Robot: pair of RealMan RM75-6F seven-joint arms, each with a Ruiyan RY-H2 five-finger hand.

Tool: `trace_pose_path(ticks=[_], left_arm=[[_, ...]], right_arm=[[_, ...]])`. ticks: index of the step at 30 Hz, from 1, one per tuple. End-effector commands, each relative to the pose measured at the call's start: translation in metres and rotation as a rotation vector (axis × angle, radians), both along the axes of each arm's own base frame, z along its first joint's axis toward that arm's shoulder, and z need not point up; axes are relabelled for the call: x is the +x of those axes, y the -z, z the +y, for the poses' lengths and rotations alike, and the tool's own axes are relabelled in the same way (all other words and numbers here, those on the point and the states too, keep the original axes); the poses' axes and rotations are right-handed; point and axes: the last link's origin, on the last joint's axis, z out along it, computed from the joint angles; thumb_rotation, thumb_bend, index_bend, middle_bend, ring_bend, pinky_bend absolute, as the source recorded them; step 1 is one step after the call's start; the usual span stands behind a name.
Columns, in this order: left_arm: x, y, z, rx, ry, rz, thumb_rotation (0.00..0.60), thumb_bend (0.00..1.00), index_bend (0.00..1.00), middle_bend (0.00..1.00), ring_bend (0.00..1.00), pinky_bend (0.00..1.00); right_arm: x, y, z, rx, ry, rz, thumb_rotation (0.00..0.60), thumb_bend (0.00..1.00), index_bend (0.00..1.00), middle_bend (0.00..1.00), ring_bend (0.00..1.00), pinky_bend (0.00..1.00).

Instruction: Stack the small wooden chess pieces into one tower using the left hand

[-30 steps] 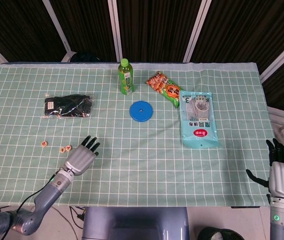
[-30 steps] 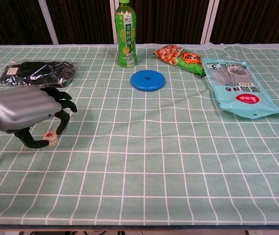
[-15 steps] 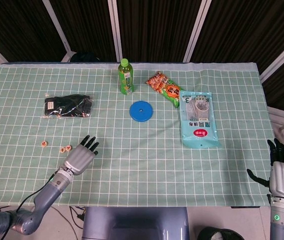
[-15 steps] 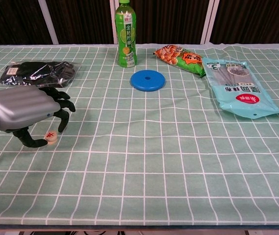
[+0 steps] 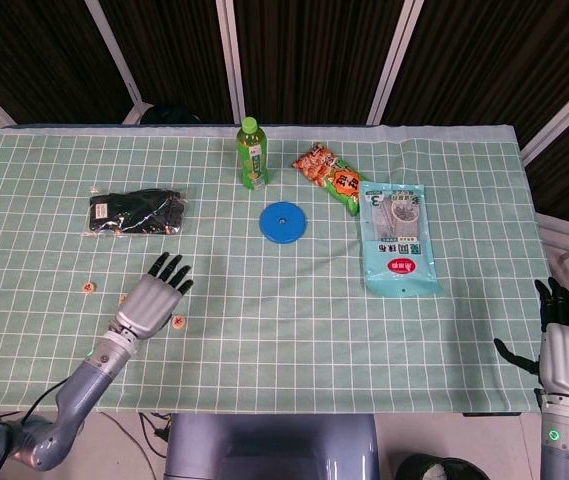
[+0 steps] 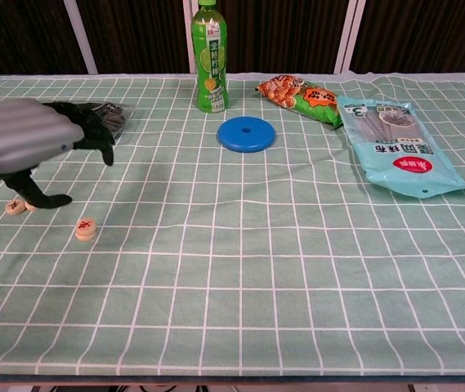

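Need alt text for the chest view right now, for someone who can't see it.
The robot's left hand hovers, fingers spread, over the left of a green checked tablecloth; a stack of two wooden chess pieces stands free beside it, another piece by its thumb. Behind: green bottle, blue disc, packets.

I see a mint-green white-grid tablecloth (image 6: 297,269), tan chess pieces (image 6: 85,229) marked red, a green bottle (image 6: 209,59), blue disc (image 6: 246,134), and my silver-and-black left hand (image 6: 28,139).
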Motion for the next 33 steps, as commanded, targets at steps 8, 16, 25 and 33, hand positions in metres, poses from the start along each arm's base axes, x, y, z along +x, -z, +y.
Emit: trace_pose_path(ticks=[8, 16, 25, 33], left_arm=[[-0.055, -0.04, 0.024, 0.084, -0.175, -0.018, 0.6, 0.27, 0.3, 0.13, 0.0, 0.08], [-0.073, -0.028, 0.036, 0.05, -0.216, -0.026, 0.6, 0.24, 0.32, 0.13, 0.0, 0.08], [-0.075, -0.009, 0.033, 0.011, -0.209, -0.002, 0.6, 0.24, 0.35, 0.13, 0.0, 0.08], [-0.074, 0.003, 0.03, -0.007, -0.188, 0.026, 0.6, 0.24, 0.41, 0.14, 0.0, 0.08]], right_arm=[[0.002, 0.002, 0.0, 0.003, -0.001, 0.004, 0.6, 0.25, 0.06, 0.0, 0.02, 0.0], [0.0, 0.007, -0.001, 0.015, 0.009, 0.019, 0.6, 0.25, 0.06, 0.0, 0.02, 0.0], [-0.002, 0.007, -0.001, 0.017, 0.013, 0.019, 0.6, 0.25, 0.06, 0.0, 0.02, 0.0], [-0.002, 0.007, -0.001, 0.018, 0.014, 0.017, 0.6, 0.25, 0.06, 0.0, 0.02, 0.0]])
